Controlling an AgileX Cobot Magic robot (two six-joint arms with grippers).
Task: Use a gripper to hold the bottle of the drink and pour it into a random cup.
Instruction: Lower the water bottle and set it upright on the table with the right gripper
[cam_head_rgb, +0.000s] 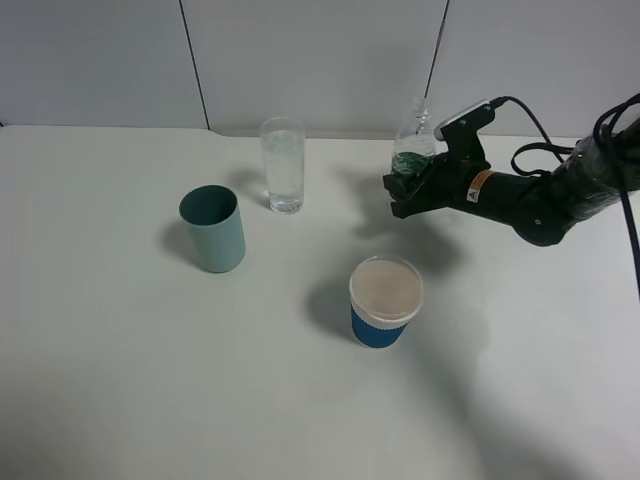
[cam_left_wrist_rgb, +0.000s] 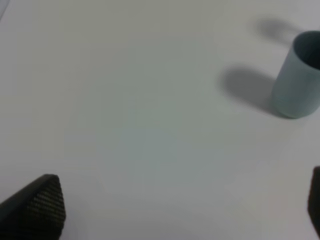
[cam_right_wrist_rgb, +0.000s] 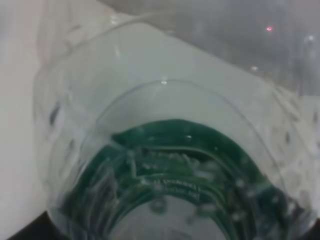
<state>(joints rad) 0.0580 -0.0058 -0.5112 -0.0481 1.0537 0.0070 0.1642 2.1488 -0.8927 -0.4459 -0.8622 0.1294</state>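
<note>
The bottle (cam_head_rgb: 412, 148) is small and clear with a dark green label, and it stands upright at the back right of the table with its narrow neck up. My right gripper (cam_head_rgb: 405, 190) is shut on its lower part, hiding the base. In the right wrist view the bottle (cam_right_wrist_rgb: 165, 165) fills the picture, with the green label seen through the plastic. The cup (cam_head_rgb: 283, 165), a tall clear glass tumbler, stands to the left of the bottle and apart from it. My left gripper (cam_left_wrist_rgb: 180, 210) is open over bare table, with only its dark fingertips (cam_left_wrist_rgb: 42, 202) showing.
A teal plastic cup (cam_head_rgb: 212, 228) (cam_left_wrist_rgb: 299, 75) stands left of centre. A white paper cup with a blue sleeve (cam_head_rgb: 385, 300) stands in front of the right gripper. The white table (cam_head_rgb: 120, 380) ends at a grey back wall.
</note>
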